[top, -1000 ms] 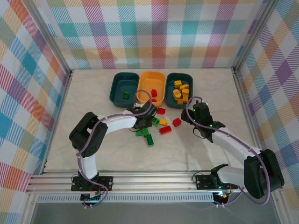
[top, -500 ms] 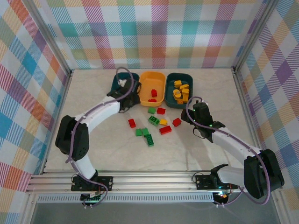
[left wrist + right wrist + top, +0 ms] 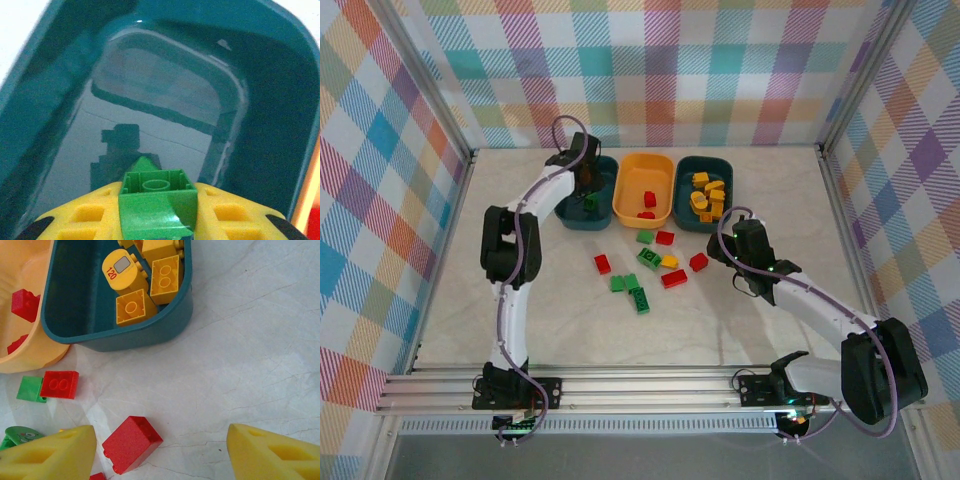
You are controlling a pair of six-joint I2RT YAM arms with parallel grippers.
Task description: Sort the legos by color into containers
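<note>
Overhead: left gripper (image 3: 584, 188) reaching down into the left tub (image 3: 565, 212), dark teal, at the far side of the table (image 3: 770, 180); grip not readable from up here. Just beside it the orange tub (image 3: 626, 172) with two red bricks (image 3: 648, 200) inside, then the right tub (image 3: 682, 205), also teal, with a heap of yellow bricks (image 3: 707, 192). In front of the tubs, loose bricks (image 3: 650, 258) scattered on the table in red, green and one yellow. Right gripper (image 3: 718, 252) low, just beside a red brick (image 3: 698, 262), the loose one nearest the gripper. Left wrist: left gripper clamped on a green brick (image 3: 157, 197) between yellow fingers (image 3: 85, 217), hollow underside toward the lens, hanging over the floor of the left tub. Right wrist: right gripper spread wide, nothing between the pads (image 3: 272, 452), the red brick flat on the table under the gap, nearer the left-hand pad. Beyond, a corner of the right tub with yellow bricks and a yellow cylinder (image 3: 121, 272) marked 120; orange tub hard against its side, red bricks inside; a red-green pair (image 3: 60, 384) touching each other, just outside the orange tub.
</note>
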